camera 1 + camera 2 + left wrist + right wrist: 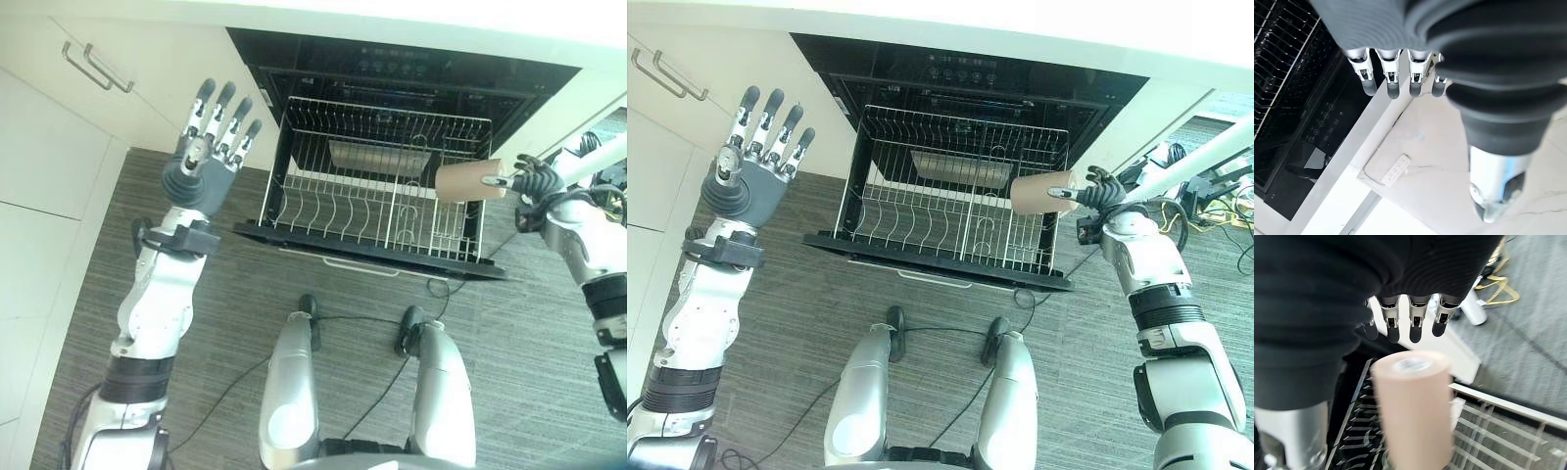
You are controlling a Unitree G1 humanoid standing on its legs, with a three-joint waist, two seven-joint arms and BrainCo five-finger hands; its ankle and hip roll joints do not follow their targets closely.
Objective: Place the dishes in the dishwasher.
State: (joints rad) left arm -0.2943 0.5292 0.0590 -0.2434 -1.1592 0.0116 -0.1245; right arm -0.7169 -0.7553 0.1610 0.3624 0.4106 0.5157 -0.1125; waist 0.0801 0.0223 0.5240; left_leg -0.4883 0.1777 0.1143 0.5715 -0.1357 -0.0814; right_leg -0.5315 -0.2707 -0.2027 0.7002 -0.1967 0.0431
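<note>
Left hand (pixel 201 162) up by the cabinets, fingers straight, empty; right hand (pixel 1104 194) grips the cup (pixel 1042 192) sideways above the rack (pixel 950 211) edge; a loose hold could drop it outside.

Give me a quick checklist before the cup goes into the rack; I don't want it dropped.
1. Dishwasher rack pulled out: ok.
2. Beige cup at the right robot hand: ok, but the hand is open, not gripping it.
3. Cup over the rack's right edge: ok.
4. Rack space under the cup free: cannot tell, the cup hides it.
5. Left robot hand open, raised clear of the rack: ok.
</note>
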